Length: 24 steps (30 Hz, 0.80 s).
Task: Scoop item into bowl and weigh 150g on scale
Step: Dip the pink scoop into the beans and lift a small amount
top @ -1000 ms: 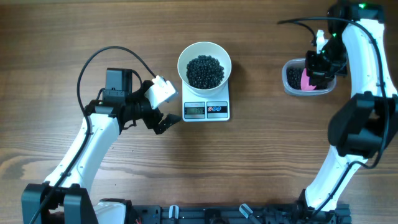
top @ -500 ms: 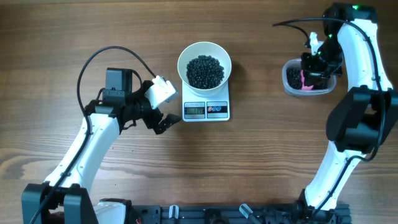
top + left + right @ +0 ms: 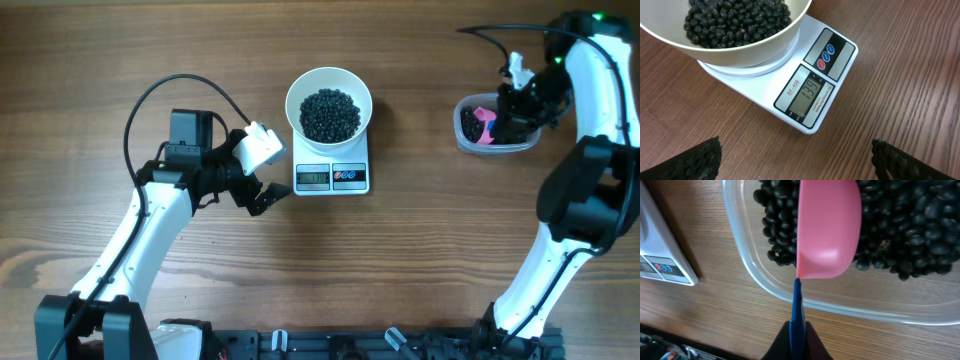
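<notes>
**Short of target: the next scoop has to travel left from tub to bowl**

The beans (image 3: 329, 114) lie in two places. One dark heap fills the white bowl (image 3: 296, 92), which sits on the scale (image 3: 331, 178) near the middle of the bench (image 3: 420, 260). The rest are in a clear plastic tub (image 3: 747, 262) well apart to the right. In the left wrist view the scale display reads 139, so by my judgement one small top-up is wanted, not a full load.

The pink scoop (image 3: 829, 225) sits over the tub's beans, its head appearing to show its rounded back to the right wrist camera. Its blue handle (image 3: 796, 305) runs straight back into the right tool (image 3: 796, 332), which is clamped together on it. From above, the handle lies roughly crosswise on the bench, head pointing left toward the bowl.

So the bowl lies to the left of the loaded arm, across open bench, and the right arm must make that carry. The left tool (image 3: 265, 170) stands just beside the scale with its fingers wide apart and nothing between them, touching neither scale nor bowl.
</notes>
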Available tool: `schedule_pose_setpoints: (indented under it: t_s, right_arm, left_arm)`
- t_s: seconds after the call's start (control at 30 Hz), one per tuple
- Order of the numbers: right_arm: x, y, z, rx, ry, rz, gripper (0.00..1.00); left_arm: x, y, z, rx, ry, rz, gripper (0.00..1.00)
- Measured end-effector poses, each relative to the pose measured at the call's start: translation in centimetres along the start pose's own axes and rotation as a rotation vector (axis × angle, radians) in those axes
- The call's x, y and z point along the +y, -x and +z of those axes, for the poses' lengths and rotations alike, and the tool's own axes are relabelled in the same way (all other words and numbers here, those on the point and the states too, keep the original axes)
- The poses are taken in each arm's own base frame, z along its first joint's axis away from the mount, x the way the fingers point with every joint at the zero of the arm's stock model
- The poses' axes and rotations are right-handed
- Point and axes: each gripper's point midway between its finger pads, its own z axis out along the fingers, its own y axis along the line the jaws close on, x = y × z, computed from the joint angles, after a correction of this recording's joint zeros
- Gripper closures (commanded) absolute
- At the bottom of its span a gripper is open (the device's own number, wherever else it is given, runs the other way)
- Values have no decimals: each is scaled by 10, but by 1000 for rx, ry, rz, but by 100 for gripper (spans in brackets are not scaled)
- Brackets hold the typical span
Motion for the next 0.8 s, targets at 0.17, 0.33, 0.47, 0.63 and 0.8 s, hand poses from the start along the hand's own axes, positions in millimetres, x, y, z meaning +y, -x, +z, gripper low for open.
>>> schedule_pose_setpoints:
  t_s: [0.17,0.33,0.47,0.63,0.8]
  right_arm:
    - [-11,0,-6,-33,84,14,96]
    - [-28,-6,-15,-60,152,35,96]
    - [-35,-6,-22,-103,211,31,96]
    - [-34,-2,-32,-174,313,-2,96]
    - [-25,3,-40,-228,389,-47,96]
  left_arm:
    - [0,0,0,0,0,0,0]
    - [0,0,0,0,0,0,0]
    - [0,0,0,0,0,0,0]
    - [0,0,0,0,0,0,0]
    - [0,0,0,0,0,0,0]
